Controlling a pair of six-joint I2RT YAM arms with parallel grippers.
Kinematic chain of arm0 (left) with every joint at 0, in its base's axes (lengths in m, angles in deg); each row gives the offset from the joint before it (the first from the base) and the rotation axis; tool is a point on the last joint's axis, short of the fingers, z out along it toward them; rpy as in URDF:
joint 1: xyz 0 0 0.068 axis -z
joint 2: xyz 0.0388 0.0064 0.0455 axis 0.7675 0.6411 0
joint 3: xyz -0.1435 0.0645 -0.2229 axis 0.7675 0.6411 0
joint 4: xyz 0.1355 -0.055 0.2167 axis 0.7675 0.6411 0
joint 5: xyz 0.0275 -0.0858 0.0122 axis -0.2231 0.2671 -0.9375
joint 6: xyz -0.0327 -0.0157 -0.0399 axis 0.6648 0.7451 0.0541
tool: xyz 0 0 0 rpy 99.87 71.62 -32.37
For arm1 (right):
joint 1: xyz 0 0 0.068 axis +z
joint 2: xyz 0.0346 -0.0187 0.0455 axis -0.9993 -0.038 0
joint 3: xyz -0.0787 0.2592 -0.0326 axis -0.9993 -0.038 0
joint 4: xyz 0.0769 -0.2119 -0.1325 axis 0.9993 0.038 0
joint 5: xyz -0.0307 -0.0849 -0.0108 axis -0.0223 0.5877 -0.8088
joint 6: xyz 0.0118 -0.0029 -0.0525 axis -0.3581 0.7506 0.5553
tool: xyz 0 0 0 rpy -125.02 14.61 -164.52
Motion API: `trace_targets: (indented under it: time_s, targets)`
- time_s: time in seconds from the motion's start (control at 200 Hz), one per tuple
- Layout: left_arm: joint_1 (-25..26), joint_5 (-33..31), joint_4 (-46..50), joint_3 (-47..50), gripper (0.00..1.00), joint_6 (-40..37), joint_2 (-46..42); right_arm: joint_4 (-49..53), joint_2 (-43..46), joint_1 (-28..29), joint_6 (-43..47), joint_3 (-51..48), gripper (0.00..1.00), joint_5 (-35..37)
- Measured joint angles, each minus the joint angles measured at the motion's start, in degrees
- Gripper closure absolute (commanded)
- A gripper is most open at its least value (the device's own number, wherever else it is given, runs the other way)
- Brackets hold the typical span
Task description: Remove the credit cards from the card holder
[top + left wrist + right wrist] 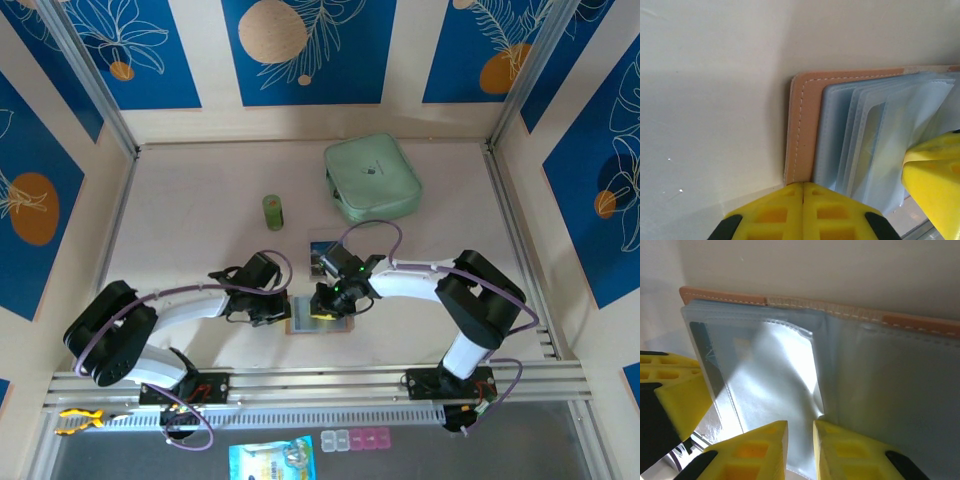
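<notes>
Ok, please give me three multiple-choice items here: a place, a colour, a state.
1. Where does the mint-green case lie? A) far side of the table B) beside the arm bases C) under the left arm
2. What colour is the card holder cover? A) black B) tan C) red
3. How is the left claw? A) wide open B) shut C) holding the case
Answers: 1 A, it sits high in the overhead view; 2 B, tan stitched edge; 3 B, its fingers meet.

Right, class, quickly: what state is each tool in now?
Left tool: closed, nothing between its fingers, tip at the small pinkish-tan leather-like card holder.
Right tool: nearly closed, its fingers apart over the holder's clear plastic sleeve.
</notes>
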Motion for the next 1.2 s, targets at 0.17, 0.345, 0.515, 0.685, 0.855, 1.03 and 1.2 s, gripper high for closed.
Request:
trace_targets:
  time_s: [0.17, 0.345, 0.515, 0.685, 0.855, 1.03, 1.2]
  targets:
    - [0.0, -0.5, 1.6, -0.3, 0.95, 0.0, -0.8, -0.1, 0.0, -0.5, 0.0, -0.2, 0.78, -0.1]
    - [0.0, -0.7, 3.5, -1.6, 0.90, 0.0, -3.5, -2.1, 0.8, -1.3, 0.0, -2.2, 0.79, -1.0]
    - [1.1, -0.6, 3.5, -4.1, 0.89, 0.0, -3.4, -4.7, 1.4, -2.2, -0.1, -4.2, 0.80, -2.6]
    - [3.3, -0.5, 2.1, -5.7, 0.82, 0.7, -0.8, -7.1, 1.6, -3.0, -0.3, -5.8, 0.81, -4.1]
    - [4.5, -0.4, 1.2, -6.5, 0.77, 1.8, 2.6, -10.0, 2.0, -3.9, -0.9, -7.6, 0.81, -5.9]
    - [4.6, -0.4, 0.3, -6.5, 0.77, 2.4, 3.5, -13.3, 2.3, -4.9, -1.6, -9.4, 0.81, -8.0]
    - [4.8, 0.3, -1.9, -6.5, 0.82, 3.5, 4.6, -15.2, 2.3, -5.5, -2.0, -10.4, 0.81, -9.4]
